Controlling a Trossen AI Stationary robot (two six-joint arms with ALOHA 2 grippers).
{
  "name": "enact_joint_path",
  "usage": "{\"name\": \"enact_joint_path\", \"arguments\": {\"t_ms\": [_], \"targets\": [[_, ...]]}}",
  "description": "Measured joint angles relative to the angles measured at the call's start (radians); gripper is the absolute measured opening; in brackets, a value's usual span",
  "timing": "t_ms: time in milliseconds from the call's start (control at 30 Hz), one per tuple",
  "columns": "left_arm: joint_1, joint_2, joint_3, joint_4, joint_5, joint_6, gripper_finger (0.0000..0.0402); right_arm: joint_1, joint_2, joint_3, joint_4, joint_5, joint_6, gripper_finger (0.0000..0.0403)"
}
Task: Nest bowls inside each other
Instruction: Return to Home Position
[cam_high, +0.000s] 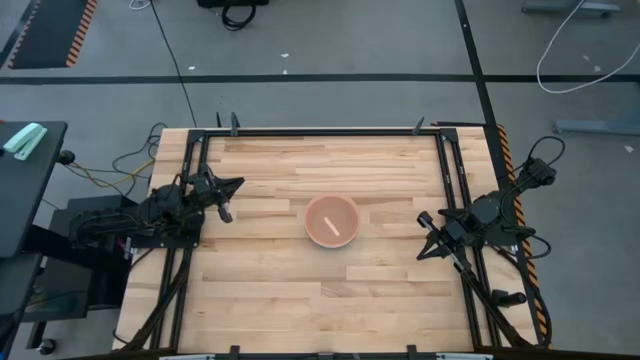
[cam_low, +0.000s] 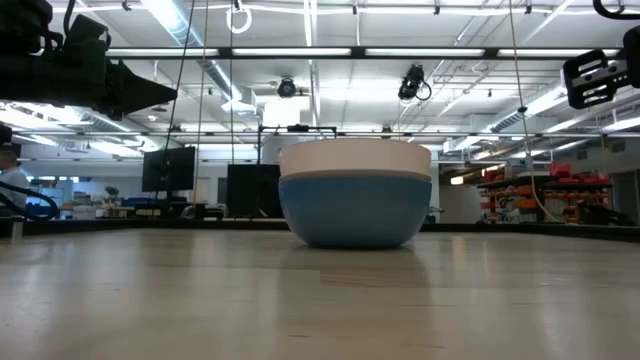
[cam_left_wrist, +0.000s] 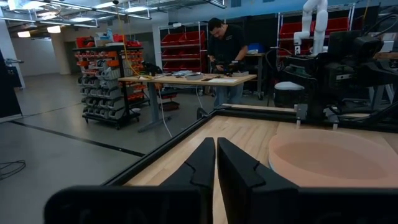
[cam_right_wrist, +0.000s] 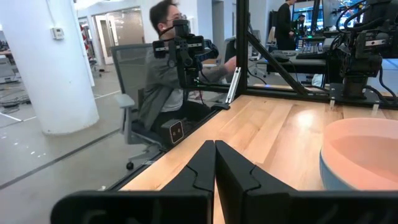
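Note:
The bowls stand as one nested stack at the table's middle. In the high view the pink-orange bowl is innermost and faces up. The low view shows the blue bowl outermost with its base on the table, and pale rims above it. The pink bowl also shows in the left wrist view, and the stack shows in the right wrist view. My left gripper is shut, left of the stack and apart from it. My right gripper is shut, right of the stack and slightly nearer.
A black metal frame runs along the wooden table's far edge and down both sides. Bare tabletop lies around the stack. People show beyond the table: one at a workbench, one seated in a chair.

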Motion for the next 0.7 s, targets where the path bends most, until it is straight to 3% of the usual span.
{"name": "enact_joint_path", "arguments": {"t_ms": [367, 700], "targets": [[0.000, 0.000, 0.000, 0.000, 0.000, 0.000, 0.0036, 0.000, 0.000, 0.000, 0.000, 0.000, 0.000, 0.0018], [0.000, 0.000, 0.000, 0.000, 0.000, 0.000, 0.0023, 0.000, 0.000, 0.000, 0.000, 0.000, 0.000, 0.0018]]}}
